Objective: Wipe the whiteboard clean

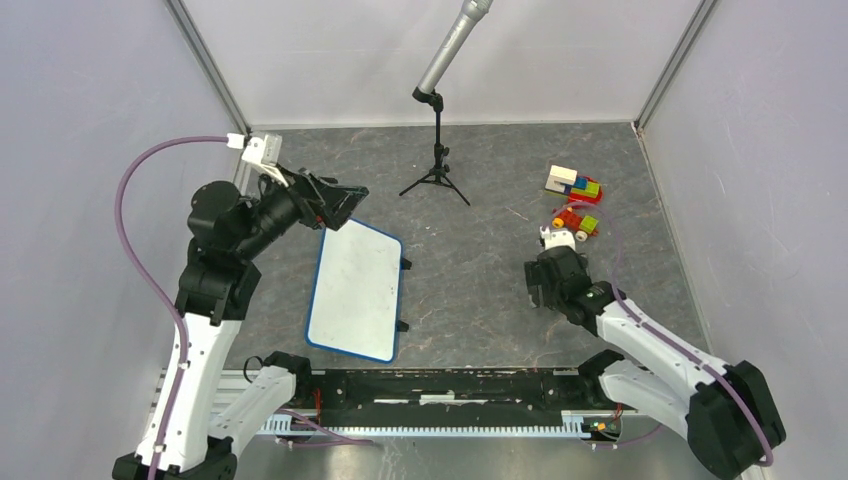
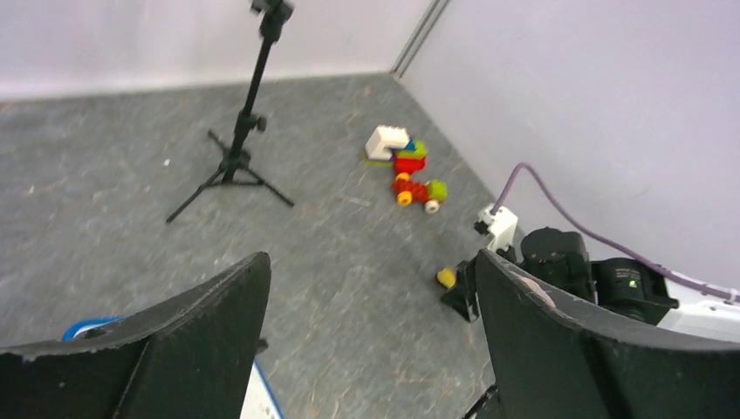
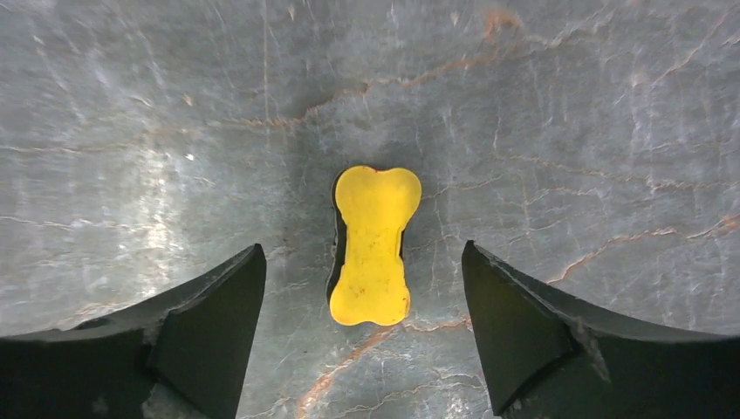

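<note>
Right pincer [image 3: 362, 248] agape, yellow bone-shaped block [image 3: 373, 240] beneath

Pale lilac walls [image 1: 90, 150] close the scene at the left, top and right of the frame, meeting at slanting metal posts [image 1: 210, 65] in the upper corners. The table [image 1: 480, 260] is dark grey, veined like marble with faint rust streaks. A black tripod [image 1: 437, 165] stands at upper centre. Light is even; a soft glare [image 3: 166, 175] lies left of centre in the right wrist view
</note>
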`<state>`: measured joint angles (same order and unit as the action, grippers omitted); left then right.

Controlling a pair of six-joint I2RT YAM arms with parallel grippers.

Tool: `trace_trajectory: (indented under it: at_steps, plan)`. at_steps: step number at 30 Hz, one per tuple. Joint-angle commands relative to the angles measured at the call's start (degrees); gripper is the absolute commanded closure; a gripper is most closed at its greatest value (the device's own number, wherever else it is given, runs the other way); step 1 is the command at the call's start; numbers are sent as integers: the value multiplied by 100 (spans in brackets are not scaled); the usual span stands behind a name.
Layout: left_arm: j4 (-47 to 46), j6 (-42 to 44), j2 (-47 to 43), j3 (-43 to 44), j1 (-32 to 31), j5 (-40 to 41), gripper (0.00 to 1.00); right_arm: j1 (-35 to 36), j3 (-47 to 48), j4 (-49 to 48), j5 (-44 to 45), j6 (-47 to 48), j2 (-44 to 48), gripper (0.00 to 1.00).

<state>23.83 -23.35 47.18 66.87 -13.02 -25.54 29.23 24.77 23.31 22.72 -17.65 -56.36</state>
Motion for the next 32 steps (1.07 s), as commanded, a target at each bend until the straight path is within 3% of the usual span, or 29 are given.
trace_trajectory:
  at_steps: [1, 3, 12, 18, 28, 32]
  plan:
    - [-1045, -461, -129, -51, -17, -502, 8, -10, 559, 269, -115, 123, 532, 7]
    - [-1182, -522, -152, -64, -19, -567, 8, -14, 767, 421, -167, 209, 749, 2]
    - [-2355, -884, -501, -33, -18, -735, 4, -15, 3101, 1082, -33, 1175, 1524, 2]
    - [-3102, -794, -1003, 29, -17, -399, 1, -14, 4269, 654, 312, 1629, 2229, 2]
    - [-3429, -581, -1591, -69, -17, 286, 0, -14, 3976, -536, 489, 1718, 3220, 2]
    - [-3514, -656, -1598, -100, -23, 405, 0, -14, 3793, -464, 360, 1716, 3217, 2]
